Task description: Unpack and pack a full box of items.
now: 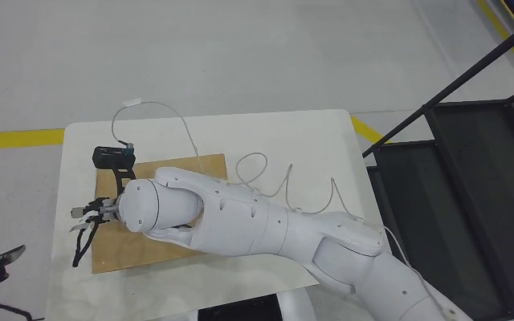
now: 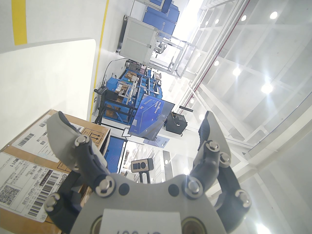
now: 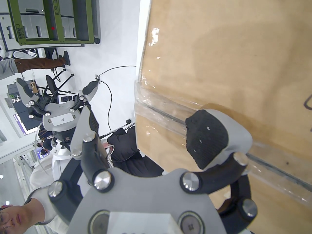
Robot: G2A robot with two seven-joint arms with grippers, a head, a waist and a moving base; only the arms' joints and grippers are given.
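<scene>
The right tool (image 3: 143,120) is held with its fingers spread apart and nothing between them. One black-padded finger (image 3: 207,137) is seen just over the taped seam (image 3: 165,108) of the cardboard box (image 3: 219,49), though contact cannot be told, and the other finger lies past the box's edge. In the top view this tool is found at the left end of the box, with the right arm (image 1: 257,229) laid across the brown top. The left tool (image 2: 132,120) is also spread wide and empty, with one finger set close beside a box face covered with printed labels (image 2: 26,169). The box is carried on a white worktop (image 1: 281,136) with rounded corners, toward its left and near side. Around the worktop a pale grey floor (image 1: 241,48) marked with yellow lines (image 1: 28,138) is seen, and a dark metal frame (image 1: 450,184) is seen at the right. Farther off, blue racks (image 2: 121,91), a high ceiling with round lamps (image 2: 267,88) and a green cabinet (image 3: 48,10) are shown.
</scene>
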